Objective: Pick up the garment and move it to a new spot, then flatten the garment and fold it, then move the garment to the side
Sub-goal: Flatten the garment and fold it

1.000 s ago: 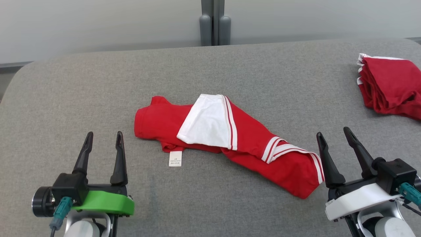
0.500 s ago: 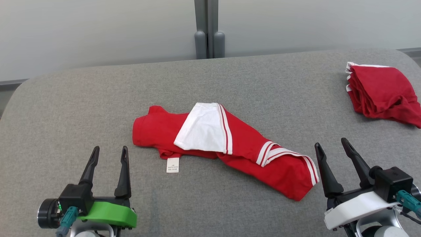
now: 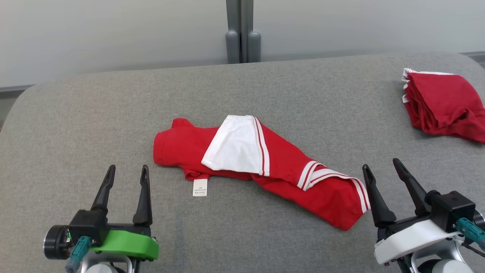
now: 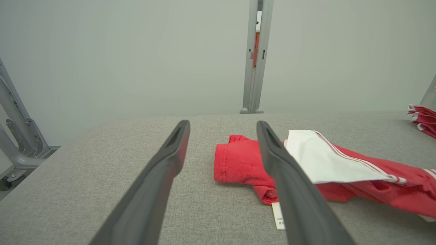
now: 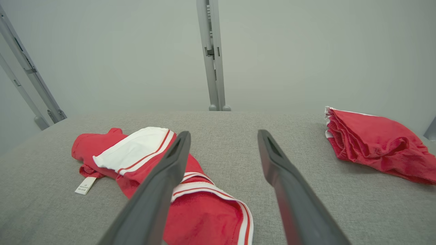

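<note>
We find the garment [image 3: 288, 170] lying crumpled at the centre of the grey desk [image 3: 113, 106], with its white label [image 3: 200, 187] on the near side. The left claw [image 3: 128, 168] and the right claw [image 3: 380, 163] both stand open and empty. The right claw is just beside the hem, seemingly not touching it. A second red bundle [image 3: 443, 102] lies at the far right.
</note>
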